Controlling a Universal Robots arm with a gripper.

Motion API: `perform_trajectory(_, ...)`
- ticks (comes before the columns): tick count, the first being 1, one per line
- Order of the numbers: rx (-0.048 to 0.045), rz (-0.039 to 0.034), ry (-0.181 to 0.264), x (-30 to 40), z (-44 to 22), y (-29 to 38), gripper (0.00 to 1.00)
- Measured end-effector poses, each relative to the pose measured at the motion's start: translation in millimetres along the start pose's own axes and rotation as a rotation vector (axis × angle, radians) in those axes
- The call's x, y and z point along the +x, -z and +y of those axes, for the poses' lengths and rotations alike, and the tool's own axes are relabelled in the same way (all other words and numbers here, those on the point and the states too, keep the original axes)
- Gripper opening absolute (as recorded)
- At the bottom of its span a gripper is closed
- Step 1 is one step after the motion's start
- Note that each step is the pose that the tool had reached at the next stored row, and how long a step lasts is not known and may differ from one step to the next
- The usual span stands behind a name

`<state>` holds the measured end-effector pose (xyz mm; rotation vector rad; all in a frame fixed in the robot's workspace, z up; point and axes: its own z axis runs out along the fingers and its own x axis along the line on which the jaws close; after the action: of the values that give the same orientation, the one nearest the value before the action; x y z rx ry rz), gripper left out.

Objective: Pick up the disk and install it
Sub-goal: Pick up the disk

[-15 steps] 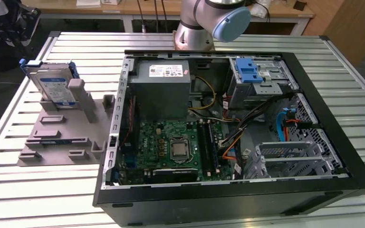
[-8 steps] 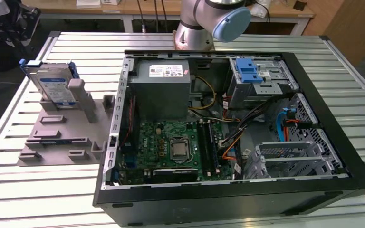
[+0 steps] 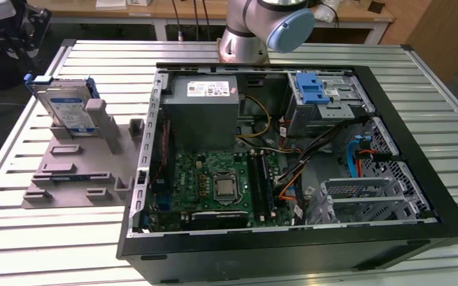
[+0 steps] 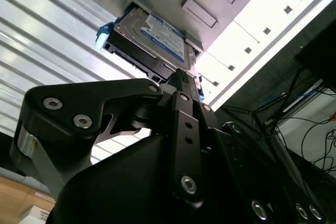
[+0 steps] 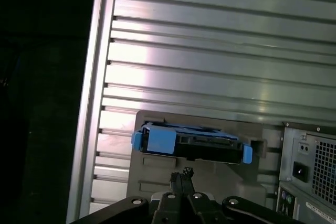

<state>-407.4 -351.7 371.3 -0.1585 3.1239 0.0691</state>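
Note:
The disk (image 3: 64,110) is a silver drive with a white-and-blue label and blue rails. It stands on edge against the posts of a grey fixture block (image 3: 70,173) at the exterior view's left, beside the open computer case (image 3: 285,238). In both wrist views my gripper (image 5: 181,173) (image 4: 182,77) points at the disk (image 5: 191,142) (image 4: 157,38) and stays short of it, not touching. The two dark fingers lie together at their tips with nothing between them. The blue rail end of the disk faces the gripper in the first wrist view.
The case lies open on a slatted metal table (image 3: 54,238). It holds a grey power-supply box (image 3: 205,98), a motherboard (image 3: 217,185) and a blue-latched drive bay (image 3: 312,89). The arm's base (image 3: 253,30) stands behind the case. The table edge (image 5: 89,103) runs near the fixture.

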Motion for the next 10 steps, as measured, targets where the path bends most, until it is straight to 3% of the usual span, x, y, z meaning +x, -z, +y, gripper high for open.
perform_trajectory(5,-0.0008,0.0021,0.049,0.0,0.0,-0.2,0.11)
perform_trajectory(10,-0.002,0.0058,0.132,0.0,0.0,-0.5,0.11)
